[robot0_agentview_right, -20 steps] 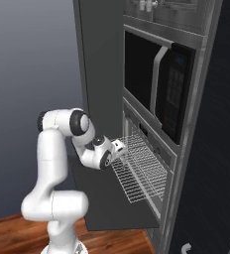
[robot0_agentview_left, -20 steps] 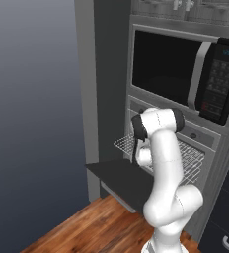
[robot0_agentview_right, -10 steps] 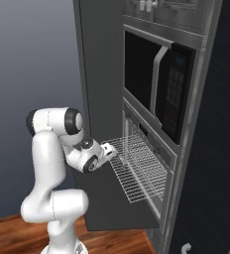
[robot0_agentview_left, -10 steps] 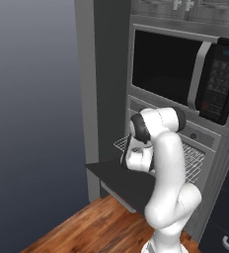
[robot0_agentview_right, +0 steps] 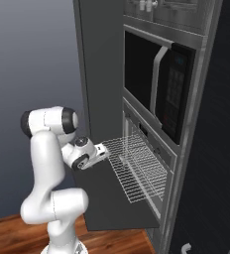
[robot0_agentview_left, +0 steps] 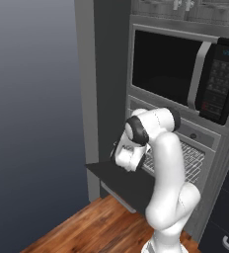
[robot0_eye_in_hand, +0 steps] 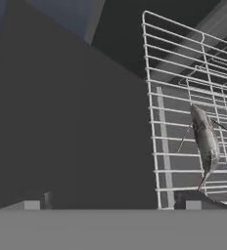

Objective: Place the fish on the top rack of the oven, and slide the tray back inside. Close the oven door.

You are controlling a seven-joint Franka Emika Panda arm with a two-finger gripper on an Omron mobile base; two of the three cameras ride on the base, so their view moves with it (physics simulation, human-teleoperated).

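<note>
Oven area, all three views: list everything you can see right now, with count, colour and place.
Small grey fish: one, lying on the pulled-out rack.
Flat silver wire-grid top rack: one, slid out of the oven above the open door.
Dark grey oven door: one, folded down flat, open.
Stainless-framed built-in oven: one, below the microwave.
Black microwave with keypad: one, above the oven.
Wooden floor: brown, beneath the base.
White arm's end effector: one, at the rack's outer edge, holding nothing; opening unclear.
</note>
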